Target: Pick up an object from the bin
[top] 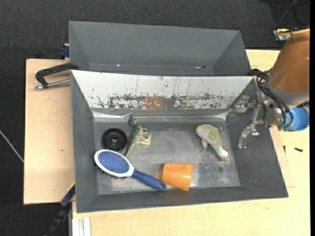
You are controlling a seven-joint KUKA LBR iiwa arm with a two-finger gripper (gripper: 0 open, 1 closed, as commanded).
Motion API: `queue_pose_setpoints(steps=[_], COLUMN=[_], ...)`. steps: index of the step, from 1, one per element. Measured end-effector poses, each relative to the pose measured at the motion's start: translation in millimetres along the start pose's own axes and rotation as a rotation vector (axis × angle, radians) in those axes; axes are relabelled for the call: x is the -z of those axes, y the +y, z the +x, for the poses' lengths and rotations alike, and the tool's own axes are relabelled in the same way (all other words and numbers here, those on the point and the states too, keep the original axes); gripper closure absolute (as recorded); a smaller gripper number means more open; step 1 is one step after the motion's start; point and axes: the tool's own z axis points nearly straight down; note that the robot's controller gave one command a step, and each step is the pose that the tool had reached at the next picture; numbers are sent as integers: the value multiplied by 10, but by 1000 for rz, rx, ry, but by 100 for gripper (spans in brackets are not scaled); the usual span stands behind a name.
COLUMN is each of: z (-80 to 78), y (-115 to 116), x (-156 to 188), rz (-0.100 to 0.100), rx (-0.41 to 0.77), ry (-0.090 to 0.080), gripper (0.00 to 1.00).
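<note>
The thing nearest the claw is a pale yellow-green lumpy toy (211, 137) with a whitish tip. It lies on the bin's floor close to the right edge, towards the back wall, with the tip pointing to the front right corner. The claw (244, 137) hangs just beside it, over the bin's (258, 176) sloping right wall and apart from the toy; whether it is spread or pressed together I cannot tell. An orange cup (177, 176) lies on its side at the middle of the front edge. A blue hairbrush (118, 164) lies along the front left, its handle end touching the cup. Near the back left corner stand a green toy dinosaur (137, 136) and, just beside it, a black round disc (114, 138).
</note>
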Motion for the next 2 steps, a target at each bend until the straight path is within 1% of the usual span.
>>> queue_pose_setpoints(steps=[1,2], z=[-115,-123], y=[343,315], x=[-946,-894], rz=[-3,0], rx=[-35,-37], ry=[3,-1], gripper=[0,100])
